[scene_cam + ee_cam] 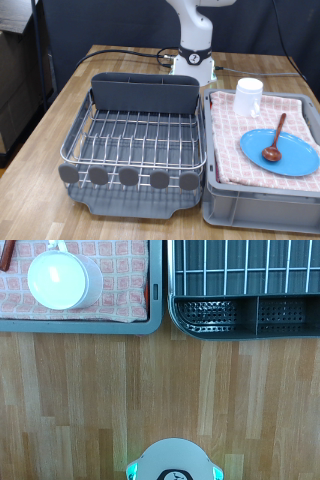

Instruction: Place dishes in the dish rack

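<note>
A white cup (248, 96) stands on the red-checked cloth at the far end of the grey crate. It also shows from above in the wrist view (62, 280). A light-blue plate (282, 153) lies on the cloth nearer the exterior view's bottom, with the brown wooden spoon (275, 140) resting on it. The dish rack (140, 138) stands at the exterior view's left of the crate. Its wires hold nothing and its grey utensil bin (145, 95) is at the far side. The bin shows empty in the wrist view (245, 315). The gripper shows in neither view.
The grey crate (262, 205) with the red-checked cloth (240, 140) stands against the rack. The robot base (196, 62) stands behind both on the wooden table (40, 140) and shows in the wrist view (175, 462). Black cables (120, 52) trail behind the rack.
</note>
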Motion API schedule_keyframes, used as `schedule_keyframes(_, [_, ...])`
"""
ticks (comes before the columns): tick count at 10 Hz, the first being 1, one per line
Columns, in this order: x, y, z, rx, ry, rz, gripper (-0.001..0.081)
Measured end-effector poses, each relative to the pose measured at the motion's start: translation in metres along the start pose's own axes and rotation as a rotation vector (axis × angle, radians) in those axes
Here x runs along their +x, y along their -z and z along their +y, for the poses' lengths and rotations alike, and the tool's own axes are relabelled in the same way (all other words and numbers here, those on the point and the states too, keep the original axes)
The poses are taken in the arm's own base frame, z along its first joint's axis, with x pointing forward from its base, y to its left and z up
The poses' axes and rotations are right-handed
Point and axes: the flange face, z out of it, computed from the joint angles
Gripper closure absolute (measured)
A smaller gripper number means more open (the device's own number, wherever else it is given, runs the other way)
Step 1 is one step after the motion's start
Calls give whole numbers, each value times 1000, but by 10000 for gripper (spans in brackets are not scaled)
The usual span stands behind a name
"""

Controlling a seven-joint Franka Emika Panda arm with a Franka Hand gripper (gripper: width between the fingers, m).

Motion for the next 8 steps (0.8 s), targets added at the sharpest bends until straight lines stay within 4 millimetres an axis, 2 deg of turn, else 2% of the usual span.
schedule_keyframes(2, [3, 0, -13, 21, -37, 31, 3])
schedule_keyframes(8, [13, -20, -107, 54, -231, 29, 3])
